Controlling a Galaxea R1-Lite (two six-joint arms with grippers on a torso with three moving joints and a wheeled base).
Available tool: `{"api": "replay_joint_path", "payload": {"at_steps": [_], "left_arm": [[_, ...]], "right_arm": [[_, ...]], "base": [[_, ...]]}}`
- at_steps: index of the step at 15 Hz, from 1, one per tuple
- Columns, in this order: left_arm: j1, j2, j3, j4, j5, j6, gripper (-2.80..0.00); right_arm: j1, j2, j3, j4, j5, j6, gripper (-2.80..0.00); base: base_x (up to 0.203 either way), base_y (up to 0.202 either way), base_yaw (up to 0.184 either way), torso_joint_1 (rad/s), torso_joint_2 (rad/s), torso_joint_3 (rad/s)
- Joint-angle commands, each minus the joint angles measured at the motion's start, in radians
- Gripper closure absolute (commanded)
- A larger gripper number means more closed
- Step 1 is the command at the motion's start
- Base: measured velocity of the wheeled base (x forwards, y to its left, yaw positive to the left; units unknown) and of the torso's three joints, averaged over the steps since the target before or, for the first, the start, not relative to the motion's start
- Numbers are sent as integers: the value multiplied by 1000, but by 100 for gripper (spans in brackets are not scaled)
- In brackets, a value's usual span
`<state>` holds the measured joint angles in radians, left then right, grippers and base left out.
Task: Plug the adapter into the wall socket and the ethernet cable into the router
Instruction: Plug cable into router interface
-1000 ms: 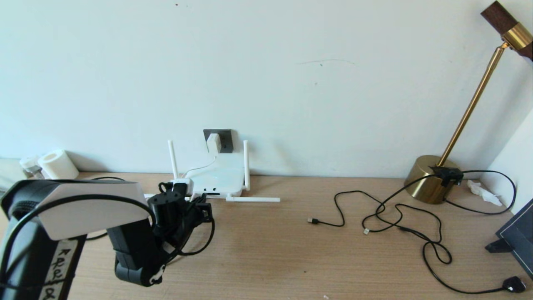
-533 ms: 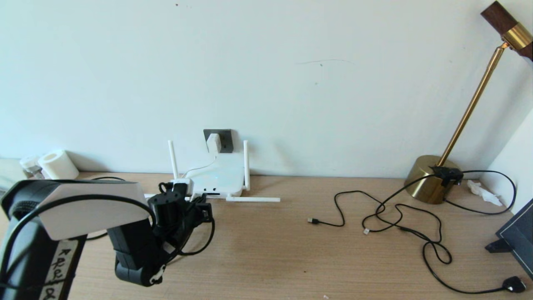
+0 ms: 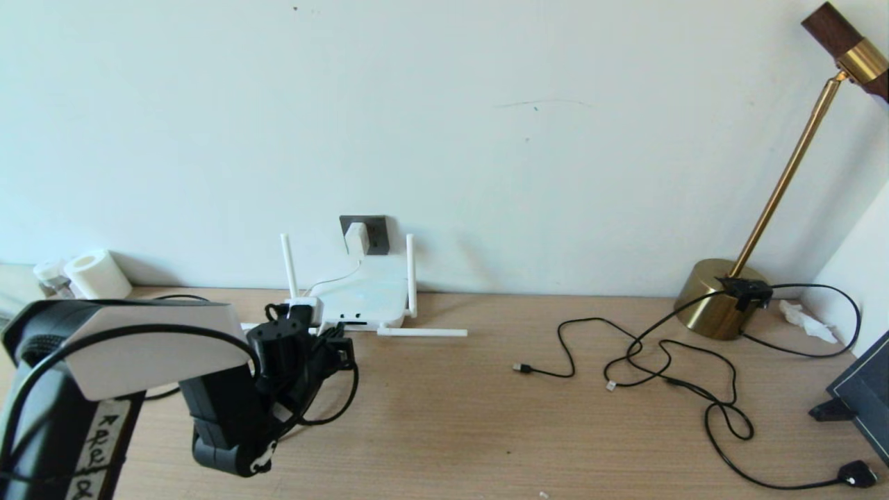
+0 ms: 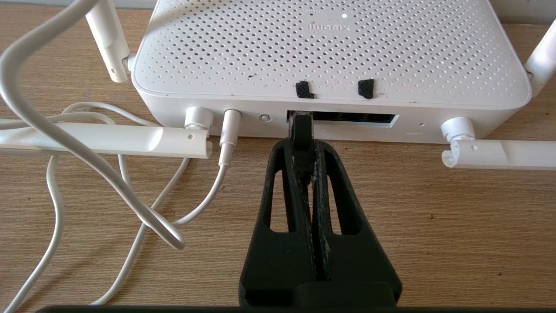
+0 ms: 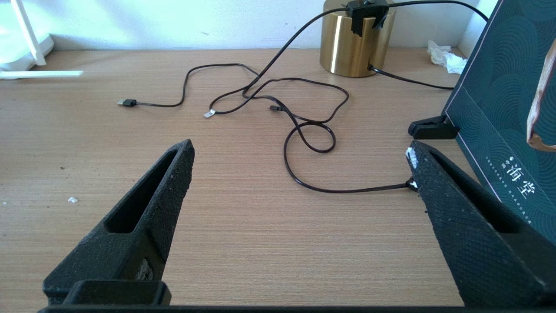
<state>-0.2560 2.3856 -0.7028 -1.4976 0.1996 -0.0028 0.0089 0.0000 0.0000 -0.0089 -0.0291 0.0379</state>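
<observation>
At router [image 4: 330, 56] port, only wrist cam shows left pincer [image 4: 302, 150] pinching ethernet cable [image 4: 301, 130] plug.

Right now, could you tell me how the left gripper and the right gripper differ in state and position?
The left gripper is shut on the ethernet cable, holding its plug at the router port; the right gripper stands wide open and holds nothing. The left gripper sits right at the router's front edge; the right gripper hangs over bare desk near loose thin black cables. Both have black, textured jaws.
</observation>
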Motion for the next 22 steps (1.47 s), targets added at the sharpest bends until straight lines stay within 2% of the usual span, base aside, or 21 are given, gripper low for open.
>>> {"api": "replay_joint_path", "payload": {"at_steps": [1,22], "left_arm": [[0,3,0,-9,1,0,0],[1,12,-35,-4,1,0,0]], "right_arm": [[0,2,0,0,0,0,-280],[0,1,0,0,0,0,-280]], "base": [[0,0,0,0,0,0],[0,0,0,0,0,0]]}}
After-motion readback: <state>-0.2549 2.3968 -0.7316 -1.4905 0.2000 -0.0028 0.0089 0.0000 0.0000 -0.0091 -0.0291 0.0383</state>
